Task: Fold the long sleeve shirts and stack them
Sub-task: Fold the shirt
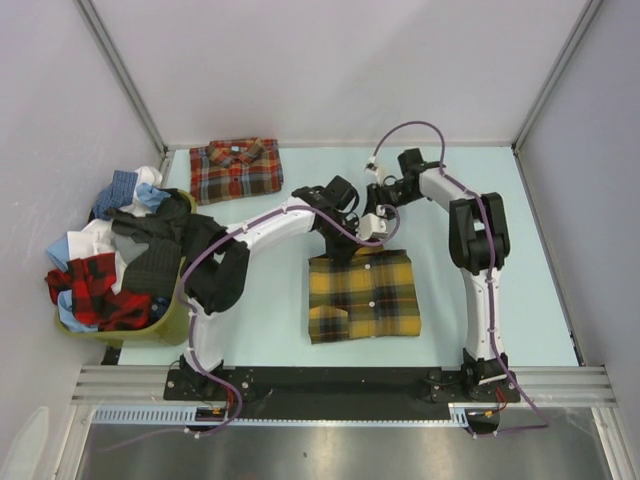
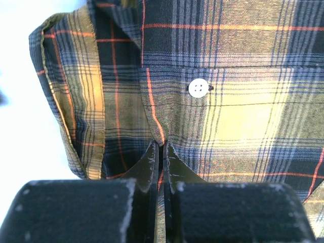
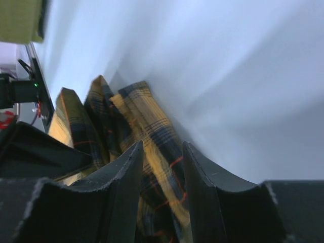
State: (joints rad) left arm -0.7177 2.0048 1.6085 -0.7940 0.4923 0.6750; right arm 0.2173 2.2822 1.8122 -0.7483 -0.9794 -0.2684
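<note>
The yellow-and-black plaid shirt [image 1: 362, 295] lies folded in the middle of the table. My left gripper [image 1: 350, 240] is at its far edge, and the left wrist view shows it [image 2: 162, 144] shut on a thin fold of this shirt [image 2: 228, 101], below a white button. My right gripper [image 1: 380, 230] is at the same edge, just to the right. In the right wrist view it [image 3: 162, 144] stands narrowly apart, with a bunched fold of the yellow shirt [image 3: 152, 126] filling the gap. The red-orange plaid shirt [image 1: 236, 168] lies folded at the back left.
A yellow-green basket [image 1: 172, 322] heaped with other clothes [image 1: 110, 260] stands at the table's left edge, close to the left arm. Grey walls close in the table at the back and on both sides.
</note>
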